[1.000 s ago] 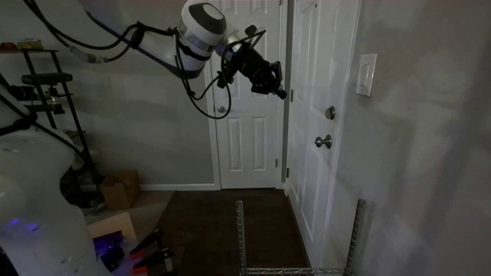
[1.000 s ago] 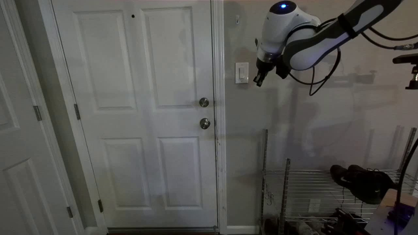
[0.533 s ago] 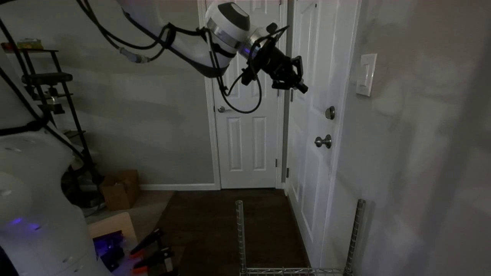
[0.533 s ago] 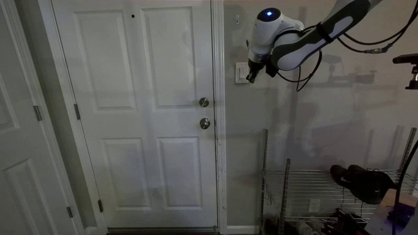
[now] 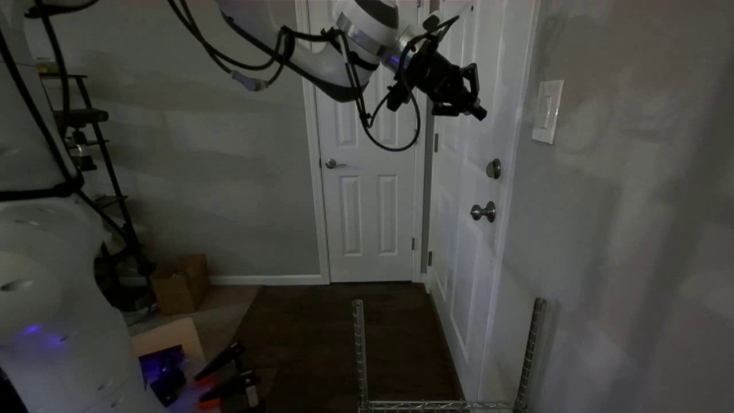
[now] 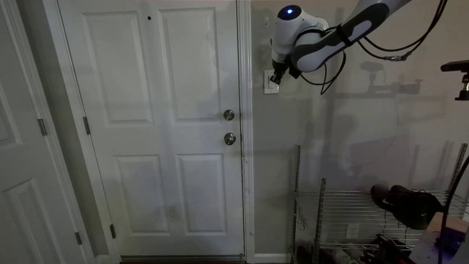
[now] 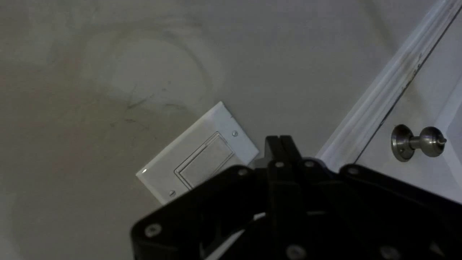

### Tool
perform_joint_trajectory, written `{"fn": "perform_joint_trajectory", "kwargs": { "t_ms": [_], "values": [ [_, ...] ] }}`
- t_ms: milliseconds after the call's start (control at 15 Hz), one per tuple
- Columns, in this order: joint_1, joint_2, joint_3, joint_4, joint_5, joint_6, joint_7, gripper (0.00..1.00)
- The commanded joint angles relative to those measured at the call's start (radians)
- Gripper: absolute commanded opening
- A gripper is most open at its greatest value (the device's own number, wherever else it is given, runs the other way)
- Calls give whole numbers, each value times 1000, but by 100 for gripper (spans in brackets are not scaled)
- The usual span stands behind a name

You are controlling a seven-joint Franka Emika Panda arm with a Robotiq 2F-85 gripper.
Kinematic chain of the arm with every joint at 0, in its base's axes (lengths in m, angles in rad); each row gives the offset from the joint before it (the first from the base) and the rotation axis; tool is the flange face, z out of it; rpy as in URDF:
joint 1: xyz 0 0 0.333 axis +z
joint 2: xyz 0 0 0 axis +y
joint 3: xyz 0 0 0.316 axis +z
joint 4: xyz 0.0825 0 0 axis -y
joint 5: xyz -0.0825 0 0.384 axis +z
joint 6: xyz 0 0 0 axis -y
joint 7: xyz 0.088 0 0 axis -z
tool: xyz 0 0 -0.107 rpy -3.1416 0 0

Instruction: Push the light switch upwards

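The light switch is a white upright plate on the grey wall beside the door. In an exterior view my gripper partly covers the switch. My black gripper points towards the wall and slants down, with a visible gap to the switch. The gripper overlaps the upper part of the plate in that view. In the wrist view the switch appears tilted, left of the fingertips, its lower edge hidden by a finger linkage. The gripper has its fingertips together with nothing between them.
The white door with its round knob and deadbolt lies beside the switch. Metal shelf posts rise below, near the wall. A wire shelf holds dark shoes.
The arm has moved towards the wall with the switch and has risen a little. The gripper was beside the plate in an exterior view and now overlaps it. The fingers stay shut.
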Motion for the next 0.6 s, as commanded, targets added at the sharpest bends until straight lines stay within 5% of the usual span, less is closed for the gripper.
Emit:
{"fn": "perform_joint_trajectory", "kwargs": {
  "t_ms": [0,533],
  "values": [
    [29,67,-36,102,-9,-38,-39,2],
    [39,203,-83,301,40,-51,-130,2]
  ]
}}
